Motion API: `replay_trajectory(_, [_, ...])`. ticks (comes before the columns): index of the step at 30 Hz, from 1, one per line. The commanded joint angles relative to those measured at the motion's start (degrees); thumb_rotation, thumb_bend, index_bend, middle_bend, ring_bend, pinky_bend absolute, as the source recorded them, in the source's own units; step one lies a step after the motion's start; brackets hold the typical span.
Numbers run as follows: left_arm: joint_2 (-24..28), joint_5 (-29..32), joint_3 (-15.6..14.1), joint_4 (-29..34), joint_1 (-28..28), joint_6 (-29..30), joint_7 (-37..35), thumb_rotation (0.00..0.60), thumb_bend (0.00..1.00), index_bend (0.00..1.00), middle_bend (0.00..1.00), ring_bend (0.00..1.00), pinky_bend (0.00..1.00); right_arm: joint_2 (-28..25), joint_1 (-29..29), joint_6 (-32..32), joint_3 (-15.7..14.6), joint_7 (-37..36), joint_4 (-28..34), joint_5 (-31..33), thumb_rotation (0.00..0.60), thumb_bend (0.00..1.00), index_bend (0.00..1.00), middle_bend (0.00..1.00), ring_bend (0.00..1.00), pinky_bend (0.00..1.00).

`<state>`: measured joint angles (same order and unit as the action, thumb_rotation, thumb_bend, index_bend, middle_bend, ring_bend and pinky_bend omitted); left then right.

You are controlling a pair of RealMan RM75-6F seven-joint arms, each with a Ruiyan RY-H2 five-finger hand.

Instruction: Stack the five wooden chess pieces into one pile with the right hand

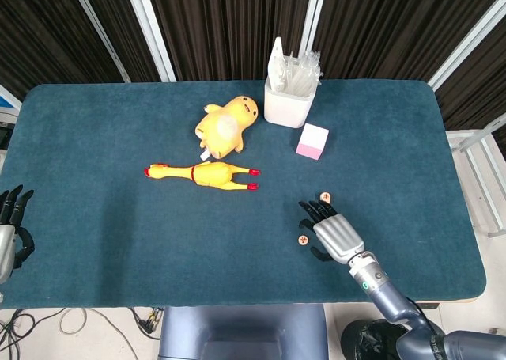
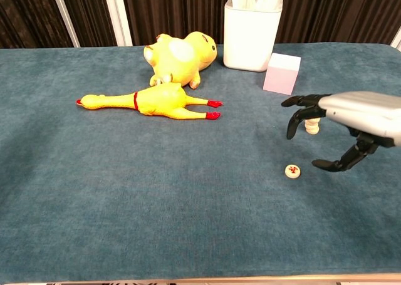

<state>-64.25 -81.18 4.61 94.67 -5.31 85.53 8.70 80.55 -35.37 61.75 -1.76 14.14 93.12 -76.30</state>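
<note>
A short pile of round wooden chess pieces stands on the blue table right of centre. One loose wooden piece with a red mark lies flat nearer the front edge. My right hand hovers open just right of and above the loose piece, fingers spread and curved, holding nothing; in the chest view its fingers partly hide the pile. My left hand hovers open at the table's far left edge, seen only in the head view.
A yellow rubber chicken and a yellow plush toy lie left of centre. A white container stands at the back, a pink cube in front of it.
</note>
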Motion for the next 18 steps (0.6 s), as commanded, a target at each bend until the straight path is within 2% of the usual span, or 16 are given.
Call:
replay_trajectory(1, [0.0, 0.0, -0.01, 0.0, 0.0, 0.0, 0.0, 0.6, 0.82, 0.11, 0.0, 0.0, 0.01, 1.61, 0.57, 0.7, -0.2, 0.54, -1.59, -1.36, 0.6, 0.4, 0.34, 0.04, 0.02, 0.08])
replay_trajectory(6, [0.03, -0.04, -0.03, 0.04, 0.0, 0.0, -0.01, 0.6, 0.82, 0.11, 0.0, 0.0, 0.01, 3.98, 0.83, 0.42, 0.43, 0.33, -4.52, -1.97, 0.6, 0.4, 0.34, 0.04, 0.02, 0.08])
replay_trajectory(18, [0.01, 0.05, 0.01, 0.12, 0.01, 0.01, 0.16, 0.6, 0.82, 0.11, 0.0, 0.0, 0.01, 5.86, -0.19, -4.28, 1.32, -1.26, -8.1, -1.59, 0.6, 0.4, 0.34, 0.04, 0.02, 0.08])
